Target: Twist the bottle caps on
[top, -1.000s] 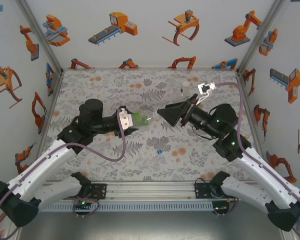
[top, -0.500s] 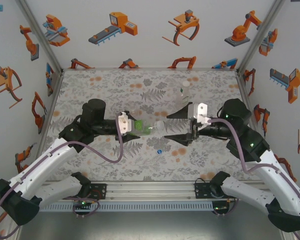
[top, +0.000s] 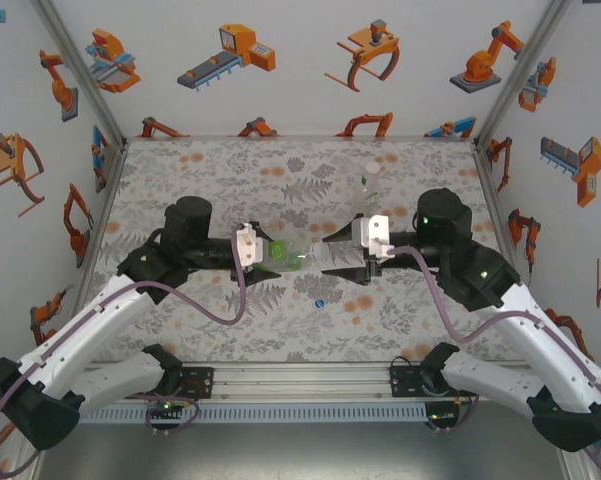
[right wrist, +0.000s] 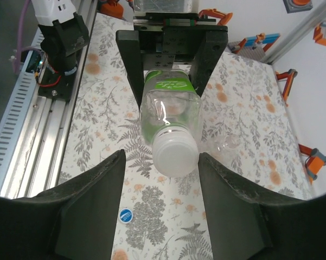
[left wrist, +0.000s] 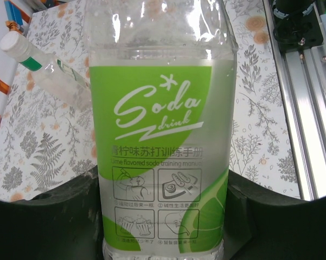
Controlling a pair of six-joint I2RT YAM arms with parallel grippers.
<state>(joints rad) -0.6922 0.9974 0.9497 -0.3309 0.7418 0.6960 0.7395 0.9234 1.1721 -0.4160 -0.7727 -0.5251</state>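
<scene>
Top: left end effector (top: 268, 256) is clamping the green-label bottle (top: 290, 258) sideways over the desk (top: 210, 180), neck aimed at the right end effector (top: 337, 258) so its jaws meet the neck end-on. Left wrist: label is sitting square between the fingers (left wrist: 43, 216) (anti-rotation hold, I'd judge). Right wrist: jaws are straddling the white cap (right wrist: 175, 157) on the neck, partly spread, gap on one side, not pinching yet. Loose blue cap (right wrist: 125, 215) is lying below.

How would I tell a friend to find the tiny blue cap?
Start at the floral table, front centre. Just nearer than the green-labelled bottle held sideways lies a small round blue cap. It lies loose, unlike the white cap on that bottle's neck.
</scene>
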